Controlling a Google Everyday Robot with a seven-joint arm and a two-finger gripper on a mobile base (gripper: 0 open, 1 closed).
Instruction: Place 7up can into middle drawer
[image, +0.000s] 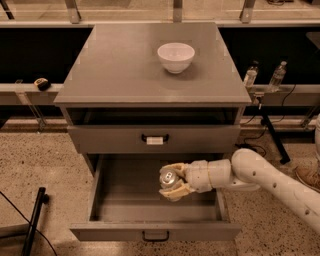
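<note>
The 7up can (168, 179), silvery with a pull-tab top, is held between the cream fingers of my gripper (172, 181). The gripper reaches in from the right on a white arm and holds the can inside the open middle drawer (106, 212), right of its centre, just above the drawer floor. This drawer is wide and grey, pulled out, with a small dark handle (155, 235) on its front. Whether the can touches the floor I cannot tell.
A grey drawer with a white tag on its handle (154, 138) is closed above. A white bowl (175, 56) stands on the cabinet top. Two bottles (250, 75) stand on a ledge at the right. A black stand (34, 220) leans at lower left.
</note>
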